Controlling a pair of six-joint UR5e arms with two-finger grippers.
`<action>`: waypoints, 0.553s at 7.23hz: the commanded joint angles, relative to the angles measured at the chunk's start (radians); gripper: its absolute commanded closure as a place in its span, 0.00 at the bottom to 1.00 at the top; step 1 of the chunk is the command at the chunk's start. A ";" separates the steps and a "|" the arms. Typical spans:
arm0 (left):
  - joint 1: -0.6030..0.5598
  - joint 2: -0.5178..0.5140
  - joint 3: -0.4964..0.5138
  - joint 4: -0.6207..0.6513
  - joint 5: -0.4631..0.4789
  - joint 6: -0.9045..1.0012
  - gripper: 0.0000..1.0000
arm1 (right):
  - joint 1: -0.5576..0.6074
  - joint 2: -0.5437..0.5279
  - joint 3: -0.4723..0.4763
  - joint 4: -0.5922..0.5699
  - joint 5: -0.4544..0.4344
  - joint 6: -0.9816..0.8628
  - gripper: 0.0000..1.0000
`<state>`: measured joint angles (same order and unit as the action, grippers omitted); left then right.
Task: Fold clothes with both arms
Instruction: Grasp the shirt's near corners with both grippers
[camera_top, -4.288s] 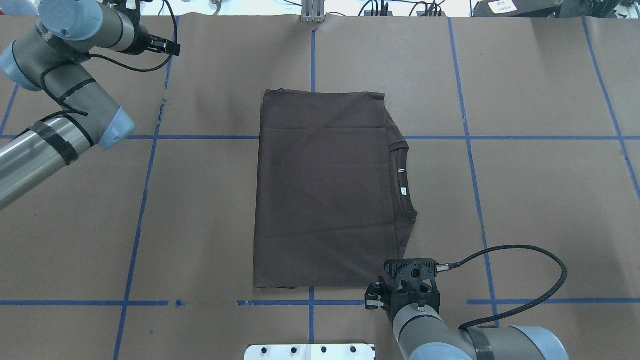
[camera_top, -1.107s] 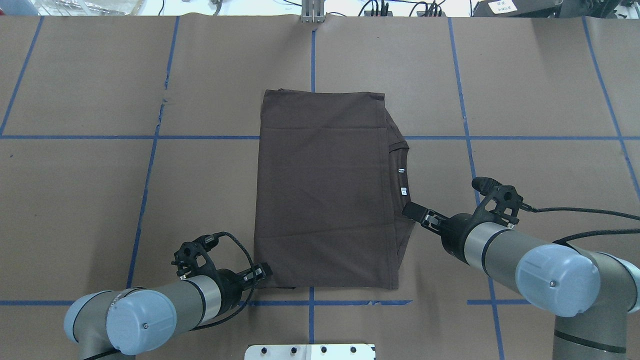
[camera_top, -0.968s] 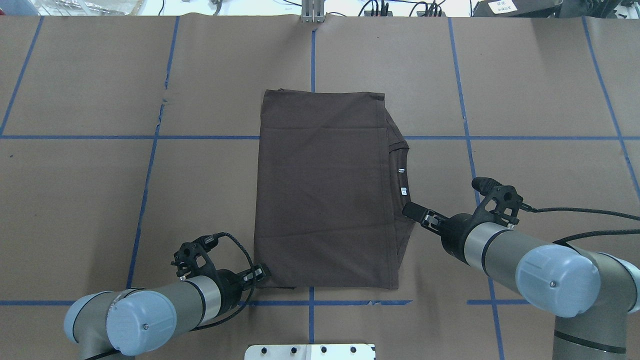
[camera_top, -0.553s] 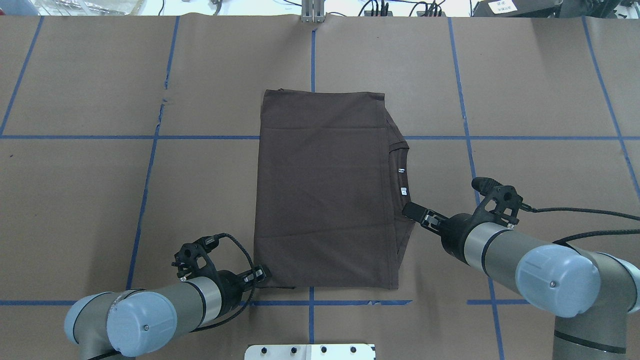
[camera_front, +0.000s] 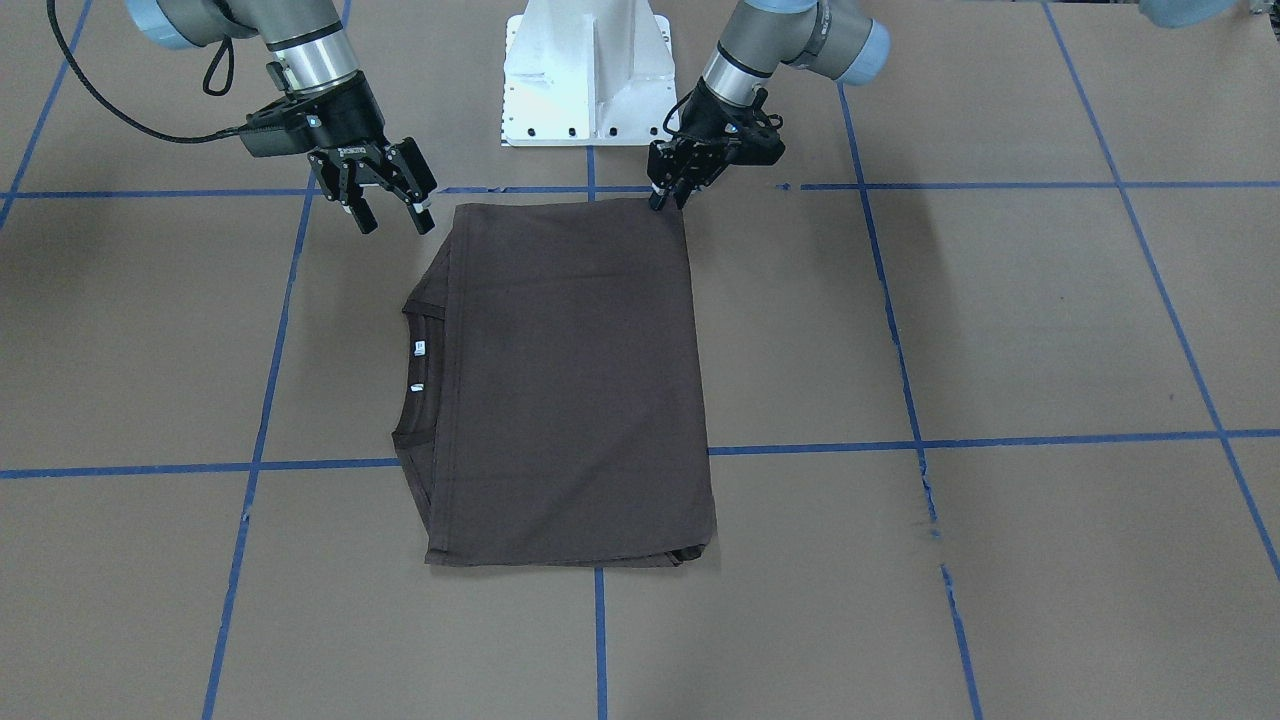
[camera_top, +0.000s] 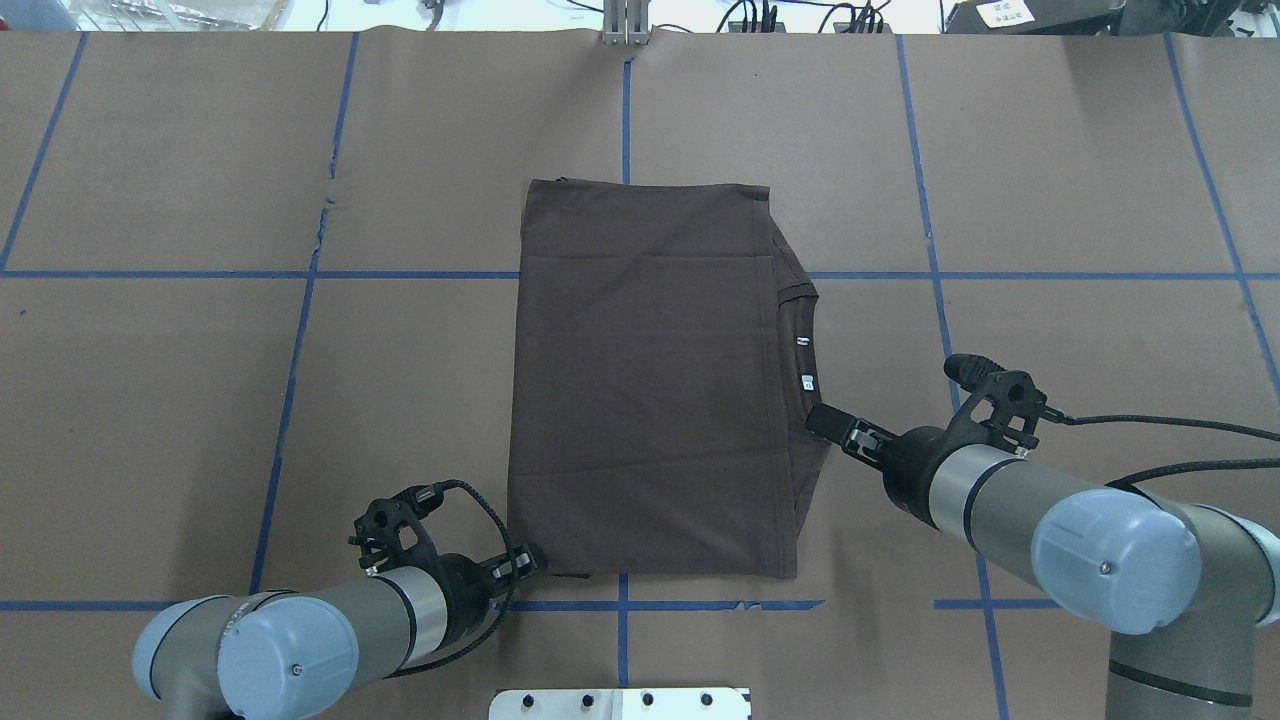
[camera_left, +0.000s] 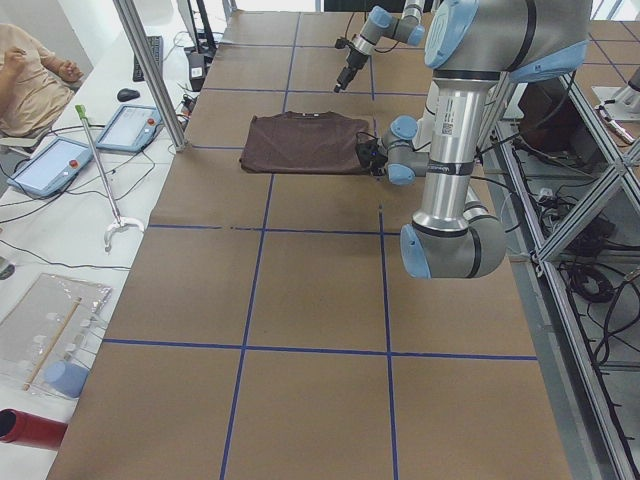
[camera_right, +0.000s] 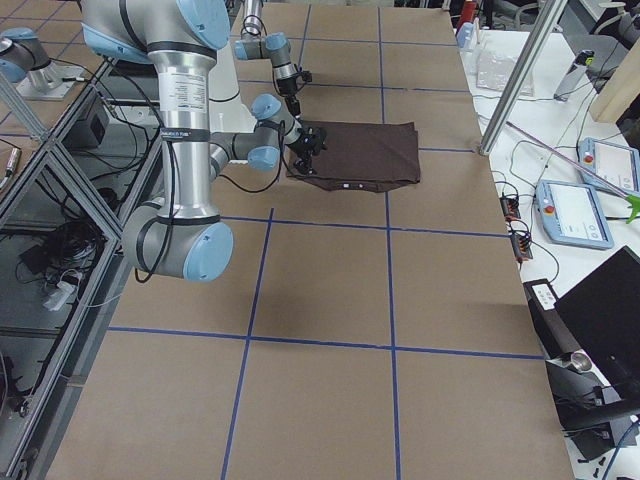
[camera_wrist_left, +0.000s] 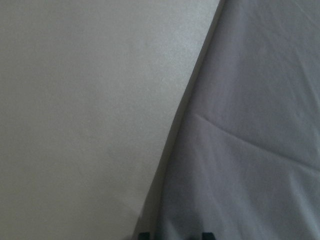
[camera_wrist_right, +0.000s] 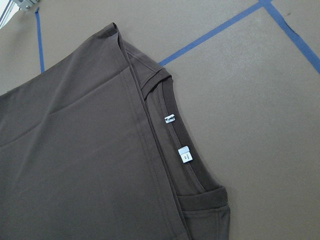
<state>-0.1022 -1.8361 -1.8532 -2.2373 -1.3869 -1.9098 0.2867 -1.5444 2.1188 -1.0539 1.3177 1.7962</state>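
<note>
The left gripper sits low at the folded T-shirt's corner nearest the robot on its left side. Its fingertips are narrowly parted, and in the wrist view the cloth's edge runs between them. The right gripper hangs with its jaws spread wide and nothing in them, just beside the shirt's other robot-side corner, at the collar end. The dark grey-brown shirt lies flat as a neat rectangle in the middle of the counter. Its ribbed collar and white neck tag peek out along the edge toward the robot's right. Blue tape lines divide the brown counter into squares, and the white pedestal stands between the two arms.
</note>
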 joint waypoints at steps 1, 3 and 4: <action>0.009 -0.005 0.000 -0.001 0.000 -0.002 0.71 | 0.000 0.000 0.000 0.000 0.000 0.000 0.02; 0.009 -0.008 -0.001 0.001 0.000 0.002 1.00 | -0.001 0.001 -0.011 0.000 -0.002 0.002 0.02; 0.009 -0.008 -0.001 -0.001 0.000 0.002 1.00 | -0.004 0.003 -0.016 0.000 -0.002 0.002 0.02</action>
<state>-0.0937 -1.8432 -1.8543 -2.2370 -1.3867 -1.9089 0.2845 -1.5433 2.1098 -1.0538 1.3164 1.7973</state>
